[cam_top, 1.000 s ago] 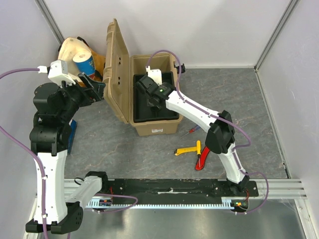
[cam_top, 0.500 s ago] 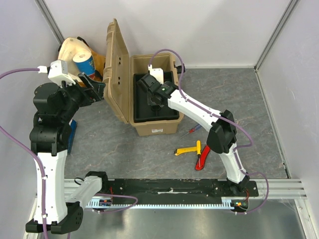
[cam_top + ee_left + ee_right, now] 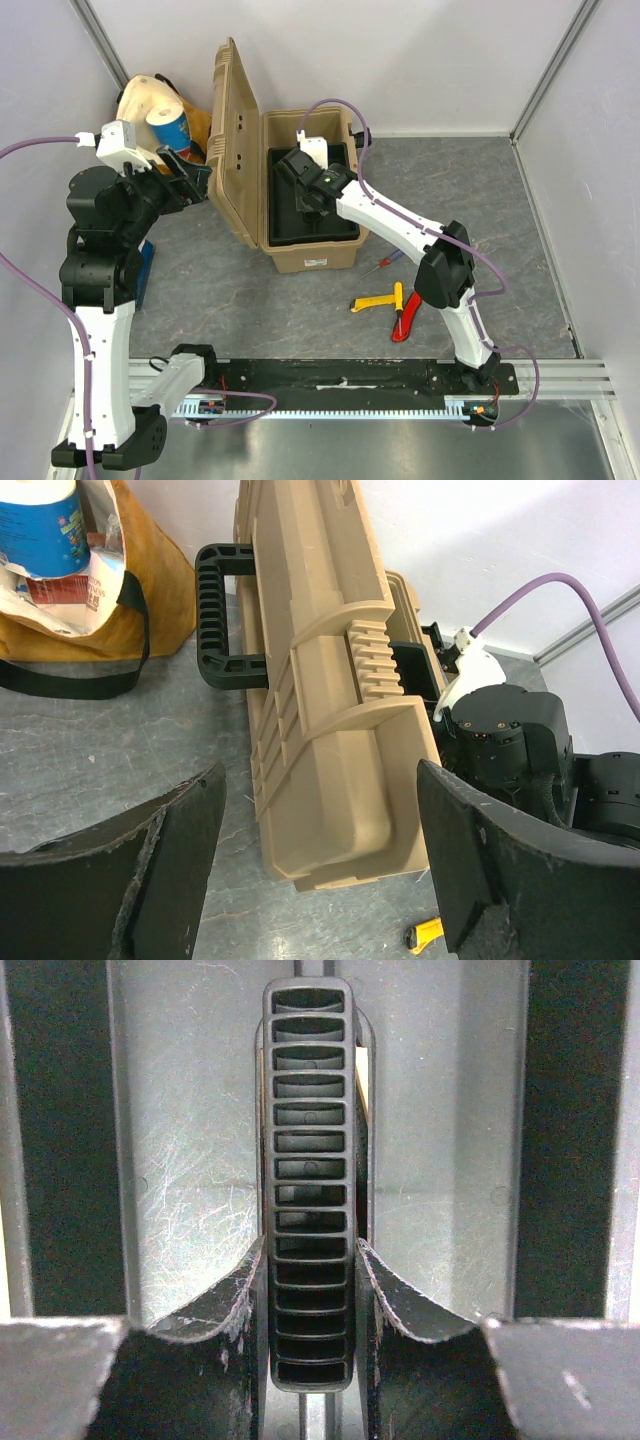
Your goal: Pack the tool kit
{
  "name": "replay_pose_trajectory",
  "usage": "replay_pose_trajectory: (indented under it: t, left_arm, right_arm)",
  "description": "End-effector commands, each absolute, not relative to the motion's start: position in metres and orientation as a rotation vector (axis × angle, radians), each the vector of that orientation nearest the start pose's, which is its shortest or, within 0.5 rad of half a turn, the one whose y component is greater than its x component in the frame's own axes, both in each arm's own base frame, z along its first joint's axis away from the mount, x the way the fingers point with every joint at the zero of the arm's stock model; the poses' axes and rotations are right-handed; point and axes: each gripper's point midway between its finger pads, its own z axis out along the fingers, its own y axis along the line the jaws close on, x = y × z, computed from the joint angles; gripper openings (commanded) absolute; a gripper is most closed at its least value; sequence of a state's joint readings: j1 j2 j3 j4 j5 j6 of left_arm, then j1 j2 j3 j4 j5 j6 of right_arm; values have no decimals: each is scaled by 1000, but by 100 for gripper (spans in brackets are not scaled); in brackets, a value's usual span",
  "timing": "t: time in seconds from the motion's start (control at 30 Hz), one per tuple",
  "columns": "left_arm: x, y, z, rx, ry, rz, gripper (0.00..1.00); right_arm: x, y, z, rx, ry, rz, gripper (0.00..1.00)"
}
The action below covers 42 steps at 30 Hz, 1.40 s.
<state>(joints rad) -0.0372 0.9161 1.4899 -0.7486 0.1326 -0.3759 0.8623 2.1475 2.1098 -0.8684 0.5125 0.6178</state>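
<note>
The right gripper (image 3: 311, 1260) stays inside the open toolbox (image 3: 310, 257), which stands by the far edge of the counter, left of centre. Its jaws now pinch the tray handle (image 3: 311, 1110) of the black tray (image 3: 283, 228), so the tray looks ready to be lifted or seated. Little differs from the earlier frame: the left gripper (image 3: 320, 780) stays at the upright lid (image 3: 320, 680) with jaws spread, and the yellow-handled tool (image 3: 372, 302), red knife (image 3: 402, 330) and screwdriver (image 3: 382, 263) remain unpacked nearer the near edge.
</note>
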Motion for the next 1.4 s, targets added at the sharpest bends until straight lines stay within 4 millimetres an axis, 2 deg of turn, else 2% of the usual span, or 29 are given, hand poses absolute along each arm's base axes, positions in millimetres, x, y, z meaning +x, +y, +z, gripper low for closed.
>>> replay_pose_trajectory:
  t: [0.0,0.2,0.5,0.77,1.17,1.37]
  left_arm:
    - [267,-48,434,-174,1716,-405,82]
    - [267,-48,434,-175,1715,-404,82]
    - [268,-48,433,-176,1717,-406,82]
    - [268,-48,433,-177,1719,-408,82]
    - [268,-49,435,-171,1715,-409,82]
    - [268,-48,435,-173,1714,-406,82]
  right_arm:
    - [393,380,193,-28,2297,220,0]
    - [404,370,225,-16,2200,167,0]
    - [400,373,255,-29,2128,156,0]
    - [399,365,237,-11,2159,89,0]
    - [405,372,202,0,2222,89,0]
    - [406,368,187,-21,2245,51,0]
